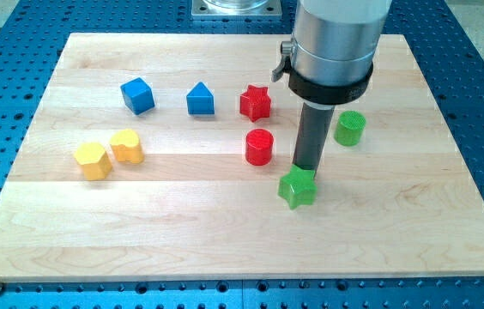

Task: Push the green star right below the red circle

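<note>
Blue perforated metal surrounds a pale wooden tabletop [225, 249], which fills most of the frame. No claw is fitted to the arm, so no released or clenched state can be reported; a straight dark rod [312, 137] is carried below a wide grey cylinder [336, 39] at the upper centre-right of the frame.

The tip [308, 168] is seen at the rod's lower end, right at the upper edge of the green star [298, 187], and appears to be touching it. The green star is placed right of centre, in the lower half of the frame. It is found below and slightly to the right of the red circle [259, 147], near it but apart from it.

A red star [256, 102] is set above the red circle, close to it. A green cylinder [350, 128] is seen to the right of the rod, well clear of the green star. A blue block with a peaked top [200, 99] is placed left of the red star, and a blue cube [137, 95] is found further left, in the upper left of the frame. Two yellow blocks are set side by side at the middle left: a yellow hexagonal block [93, 160] and, just to its right and a little higher, a yellow heart-like block [127, 146]. The two appear to touch or nearly touch.
</note>
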Motion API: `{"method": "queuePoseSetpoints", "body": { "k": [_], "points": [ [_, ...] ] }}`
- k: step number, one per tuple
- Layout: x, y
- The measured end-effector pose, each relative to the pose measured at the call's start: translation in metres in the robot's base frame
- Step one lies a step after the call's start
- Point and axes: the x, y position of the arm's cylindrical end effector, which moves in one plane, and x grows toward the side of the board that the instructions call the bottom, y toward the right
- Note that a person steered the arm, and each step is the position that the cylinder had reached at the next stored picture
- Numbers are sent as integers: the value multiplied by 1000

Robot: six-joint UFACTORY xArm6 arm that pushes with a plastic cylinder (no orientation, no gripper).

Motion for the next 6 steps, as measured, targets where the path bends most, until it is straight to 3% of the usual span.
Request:
{"method": "queuePoseSetpoints", "body": {
  "k": [1, 4, 6],
  "points": [
    [-5, 17],
    [58, 23],
    [42, -15]
  ]
}}
